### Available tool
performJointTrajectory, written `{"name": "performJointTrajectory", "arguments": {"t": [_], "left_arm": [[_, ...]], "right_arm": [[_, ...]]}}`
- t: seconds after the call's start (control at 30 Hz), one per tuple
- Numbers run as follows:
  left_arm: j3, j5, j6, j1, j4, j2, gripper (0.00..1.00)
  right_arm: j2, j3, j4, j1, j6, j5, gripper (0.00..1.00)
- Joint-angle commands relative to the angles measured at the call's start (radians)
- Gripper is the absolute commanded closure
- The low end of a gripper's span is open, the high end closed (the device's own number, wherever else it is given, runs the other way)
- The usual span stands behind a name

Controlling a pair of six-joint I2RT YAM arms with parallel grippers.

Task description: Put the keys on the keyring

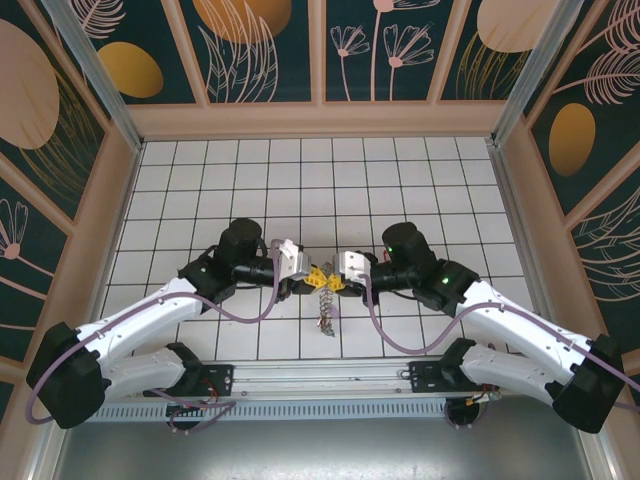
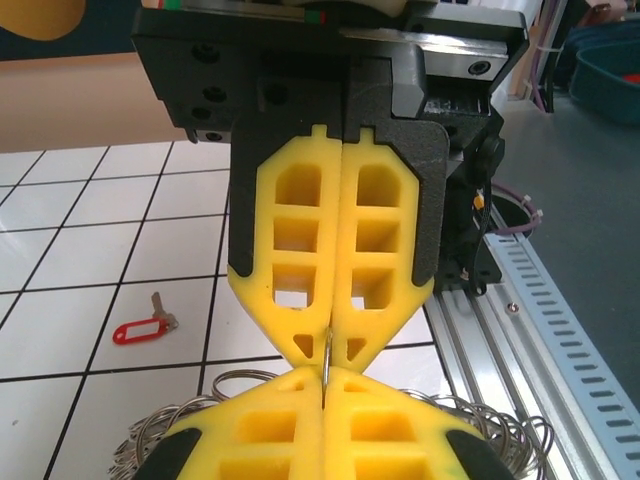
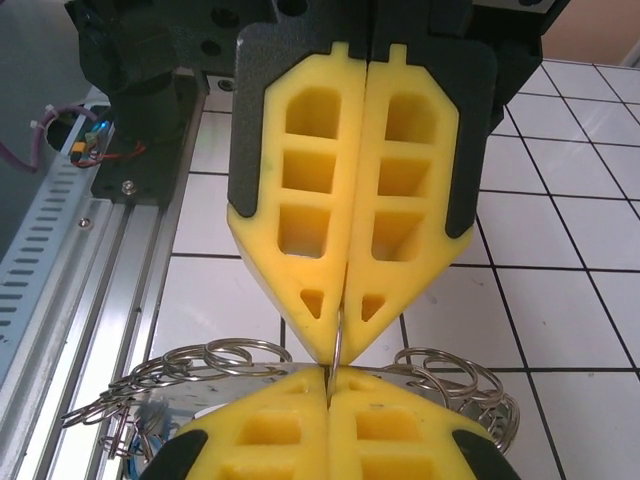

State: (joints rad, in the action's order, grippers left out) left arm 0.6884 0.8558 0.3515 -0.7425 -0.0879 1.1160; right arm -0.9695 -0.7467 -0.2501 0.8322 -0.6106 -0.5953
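The left hand [image 2: 328, 352] and right hand [image 3: 336, 350] meet tip to tip, each clamped on the keyring [image 1: 325, 308]; a red key [image 2: 140, 330] lies loose on the bench [image 2: 80, 220], apparently unthreaded.

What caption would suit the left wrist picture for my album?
Left tool and right tool meet tip to tip, both shut on the keyring; a red key lies on the tiles.

Tip to tip they stood: the left gripper [image 2: 324, 388] on the left, the right gripper [image 2: 328, 343] on the right, both closed with a thin wire of the keyring [image 2: 160, 435] pinched between them. Its silvery loops fanned out underneath. A red key [image 2: 140, 331] lay flat on the tiles [image 2: 80, 220], off to the left.
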Motion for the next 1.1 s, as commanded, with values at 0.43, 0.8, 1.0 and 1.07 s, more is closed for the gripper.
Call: {"name": "performJointTrajectory", "arguments": {"t": [0.43, 0.8, 1.0, 1.07], "left_arm": [[-0.232, -0.066, -0.176, -0.004, -0.525, -0.110, 1.00], [-0.201, -0.171, -0.327, -0.002, -0.547, -0.048, 1.00], [-0.204, -0.224, -0.351, -0.001, -0.508, -0.063, 1.00], [-0.208, -0.230, -0.358, 0.000, -0.503, -0.067, 1.00]], "right_arm": [[0.360, 0.267, 0.344, -0.123, 0.239, 0.033, 0.41], [0.106, 0.080, -0.050, -0.477, 0.924, 0.520, 0.44], [-0.164, 0.028, -0.169, -0.534, 0.925, 0.482, 0.55], [-0.219, 0.020, -0.163, -0.531, 0.945, 0.443, 0.58]]}}
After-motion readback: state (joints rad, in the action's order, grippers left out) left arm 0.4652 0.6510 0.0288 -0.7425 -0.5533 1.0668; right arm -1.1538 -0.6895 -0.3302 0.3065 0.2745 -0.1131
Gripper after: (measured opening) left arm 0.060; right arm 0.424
